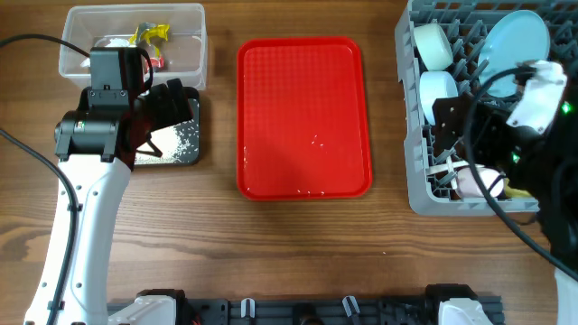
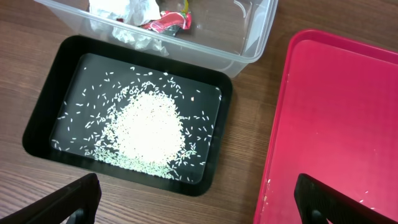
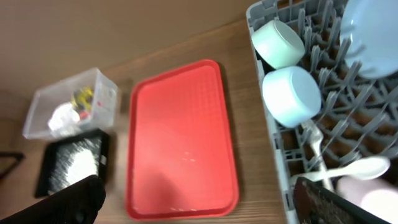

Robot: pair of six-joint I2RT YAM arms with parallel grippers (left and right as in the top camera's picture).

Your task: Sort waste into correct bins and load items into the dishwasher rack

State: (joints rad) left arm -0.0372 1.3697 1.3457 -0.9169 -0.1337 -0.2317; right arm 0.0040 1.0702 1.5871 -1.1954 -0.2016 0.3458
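The black bin [image 2: 43, 118] holds a heap of white rice grains [image 2: 149, 124]. Behind it, the clear bin [image 2: 249, 50] contains crumpled tissue [image 2: 124, 12] and a red wrapper [image 2: 168, 23]. My left gripper [image 2: 199, 202] hangs open and empty above the black bin's right side. The grey dishwasher rack [image 3: 273, 143] carries two small bowls [image 3: 291, 94], a light-blue plate [image 3: 373, 37], a white fork [image 3: 316, 140], a spoon [image 3: 354, 168] and a whitish cup [image 3: 373, 199]. My right gripper [image 3: 199, 199] is open with nothing in it, above the rack's left side [image 1: 452, 126].
A flat red tray [image 1: 304, 117] lies between the bins and the rack, with a few stray grains on it. A yellow wrapper [image 1: 152, 33] shows in the clear bin [image 1: 134, 41]. Wooden tabletop runs along the front.
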